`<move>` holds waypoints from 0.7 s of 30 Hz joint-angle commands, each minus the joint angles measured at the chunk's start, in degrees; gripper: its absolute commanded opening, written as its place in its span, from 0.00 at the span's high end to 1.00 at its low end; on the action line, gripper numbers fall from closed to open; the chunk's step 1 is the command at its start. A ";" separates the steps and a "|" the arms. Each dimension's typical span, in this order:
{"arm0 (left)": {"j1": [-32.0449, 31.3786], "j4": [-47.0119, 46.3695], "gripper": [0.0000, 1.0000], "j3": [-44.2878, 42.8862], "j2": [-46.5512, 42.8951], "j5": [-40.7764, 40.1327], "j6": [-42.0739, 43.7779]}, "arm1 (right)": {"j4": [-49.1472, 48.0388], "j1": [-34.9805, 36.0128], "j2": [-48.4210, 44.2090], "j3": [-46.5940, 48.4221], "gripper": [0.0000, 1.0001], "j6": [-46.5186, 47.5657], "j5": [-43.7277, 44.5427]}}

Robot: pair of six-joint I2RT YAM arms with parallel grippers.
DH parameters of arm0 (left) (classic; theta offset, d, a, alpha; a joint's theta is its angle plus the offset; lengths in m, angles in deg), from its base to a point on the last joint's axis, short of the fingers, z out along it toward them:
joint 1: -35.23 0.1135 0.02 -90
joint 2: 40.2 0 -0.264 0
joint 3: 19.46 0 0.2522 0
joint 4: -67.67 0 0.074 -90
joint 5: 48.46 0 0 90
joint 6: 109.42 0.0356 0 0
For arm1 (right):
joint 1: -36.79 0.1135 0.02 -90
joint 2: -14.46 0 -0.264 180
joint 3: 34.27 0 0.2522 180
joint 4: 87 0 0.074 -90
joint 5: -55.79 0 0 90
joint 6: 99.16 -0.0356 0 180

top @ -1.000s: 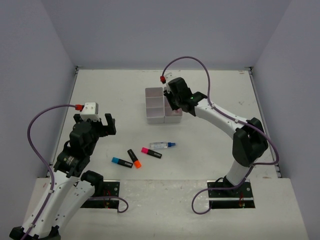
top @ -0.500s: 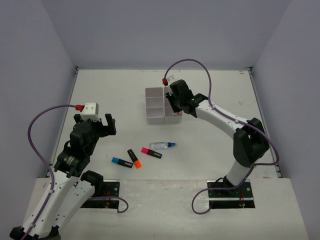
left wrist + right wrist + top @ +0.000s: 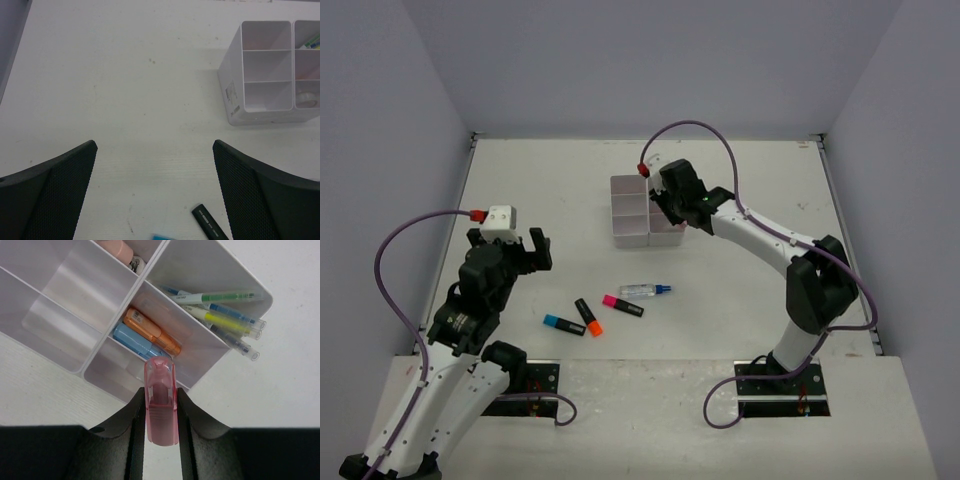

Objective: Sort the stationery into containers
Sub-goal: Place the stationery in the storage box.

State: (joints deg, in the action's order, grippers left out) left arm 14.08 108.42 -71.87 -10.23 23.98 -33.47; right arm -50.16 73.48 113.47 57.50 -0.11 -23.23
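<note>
Sorting under way: a translucent pink highlighter [image 3: 161,415] sits clamped between the black fingers of the right pincer [image 3: 161,396], poised over the white plastic organiser tray [image 3: 630,238] of six square compartments at upper centre of the overhead view. In the right wrist view the highlighter's long axis runs straight up the frame, out from the pincer. Its far end overlaps the near wall of the middle compartment, where an orange highlighter [image 3: 152,331] and a blue highlighter [image 3: 136,341] already lie side by side. The drop looks to turn on carrying that end forward past the wall. The neighbouring compartment, toward the upper right of that frame, holds a fan of thin pens [image 3: 220,310], and a pink eraser [image 3: 117,247] peeks in at the top edge. The left pincer [image 3: 153,147], jaws spread wide and holding nothing, hangs over the pale worktop [image 3: 125,75] at the left of the overhead view, with the tray at the upper right of its own camera's frame. Four pieces lie unsorted at lower centre of the overhead view, well apart from the tray: a black highlighter with a blue end [image 3: 563,324], a black highlighter with an orange end [image 3: 588,317], a black highlighter with a pink end [image 3: 622,305] and a clear glue pen with a blue cap [image 3: 645,290]. Most lie roughly crosswise to the frame, and the blue- and orange-ended pair is nearer the left arm.
</note>
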 commanded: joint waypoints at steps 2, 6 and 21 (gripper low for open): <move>0.05 -3.17 0.00 0.31 -0.32 1.49 -0.52 | -2.53 -0.21 0.05 2.03 1.00 16.67 -2.43; 0.05 -3.35 0.00 0.27 -0.46 2.09 -0.37 | -0.93 -0.19 -0.09 2.68 1.00 22.23 -7.98; 0.00 -3.81 0.00 0.63 -0.67 3.75 -0.05 | -0.31 0.67 7.31 8.87 1.00 37.21 -10.24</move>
State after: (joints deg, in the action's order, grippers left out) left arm 14.08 107.39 -71.72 -10.48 26.52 -33.44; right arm -50.16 74.03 117.93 62.78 31.81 -32.72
